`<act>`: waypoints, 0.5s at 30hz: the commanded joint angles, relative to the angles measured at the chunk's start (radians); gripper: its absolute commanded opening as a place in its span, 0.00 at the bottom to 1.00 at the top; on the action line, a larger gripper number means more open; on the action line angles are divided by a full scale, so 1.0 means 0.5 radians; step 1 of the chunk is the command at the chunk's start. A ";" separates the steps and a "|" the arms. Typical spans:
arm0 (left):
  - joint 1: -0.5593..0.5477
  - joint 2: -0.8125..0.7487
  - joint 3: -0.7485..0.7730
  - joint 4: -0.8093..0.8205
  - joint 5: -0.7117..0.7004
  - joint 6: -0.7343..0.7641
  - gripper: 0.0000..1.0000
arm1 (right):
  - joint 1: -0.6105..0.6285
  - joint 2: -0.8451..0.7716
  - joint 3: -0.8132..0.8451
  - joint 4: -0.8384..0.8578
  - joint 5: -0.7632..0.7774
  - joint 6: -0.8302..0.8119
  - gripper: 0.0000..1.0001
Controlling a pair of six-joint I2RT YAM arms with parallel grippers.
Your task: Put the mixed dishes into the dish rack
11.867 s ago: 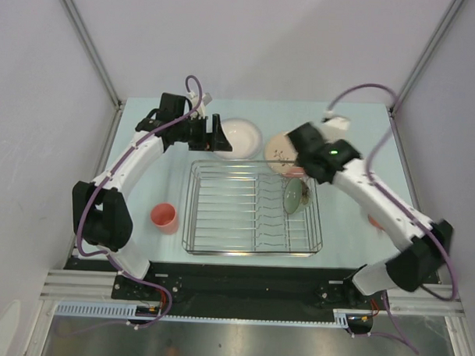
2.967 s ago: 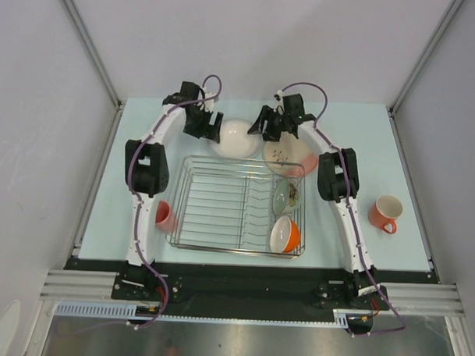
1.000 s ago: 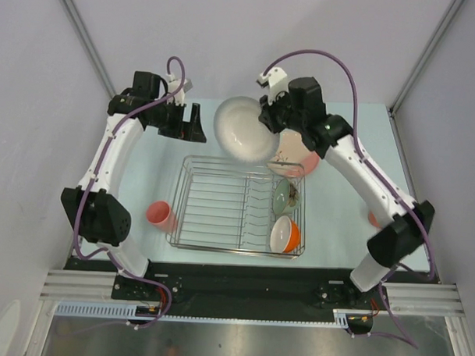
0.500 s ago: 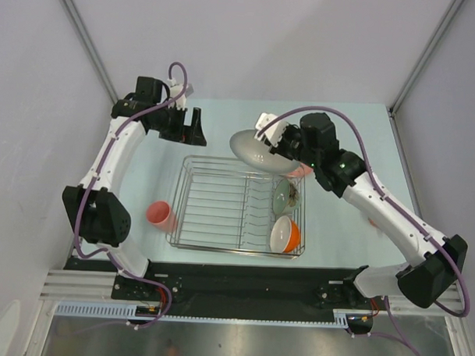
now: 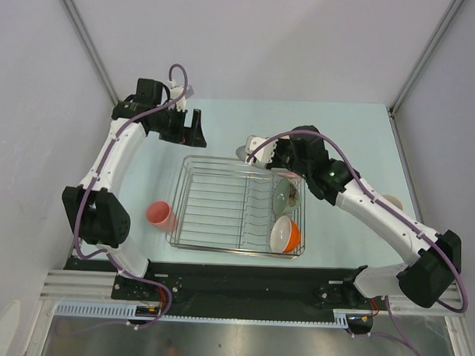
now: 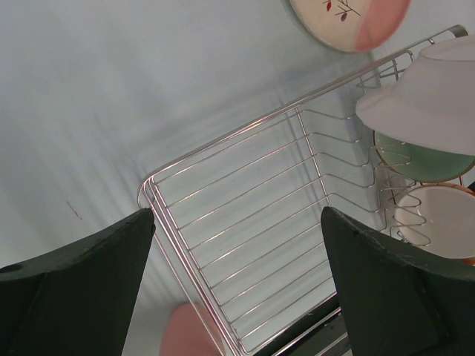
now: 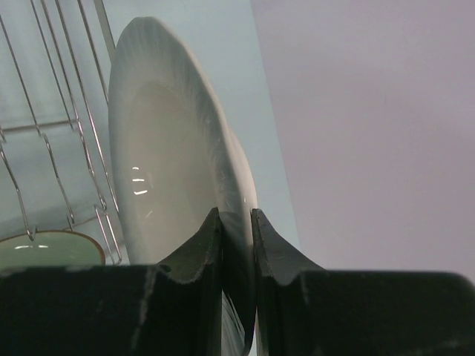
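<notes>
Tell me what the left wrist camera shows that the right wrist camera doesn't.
Only the left wrist view: the open left claw, a decorated plate lying on the table beyond the rack, the orange bowl in the rack, and the pink cup outside it.
Only the right wrist view: the right claw shut on the rim of the white plate, seen close up.
Both: the white plate, the green bowl and the dish rack wires.

We're in a robotics lab test cell: plain panel walls [image 5: 266, 38], alu. frame posts [image 5: 88, 44], pale table [image 5: 356, 127], left arm [image 5: 113, 154] & right arm [image 5: 377, 214] bolted by near rail [image 5: 249, 292].
</notes>
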 commanded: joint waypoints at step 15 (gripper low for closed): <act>0.000 -0.067 -0.024 0.060 0.014 0.006 1.00 | -0.017 -0.035 -0.101 0.420 -0.027 -0.195 0.00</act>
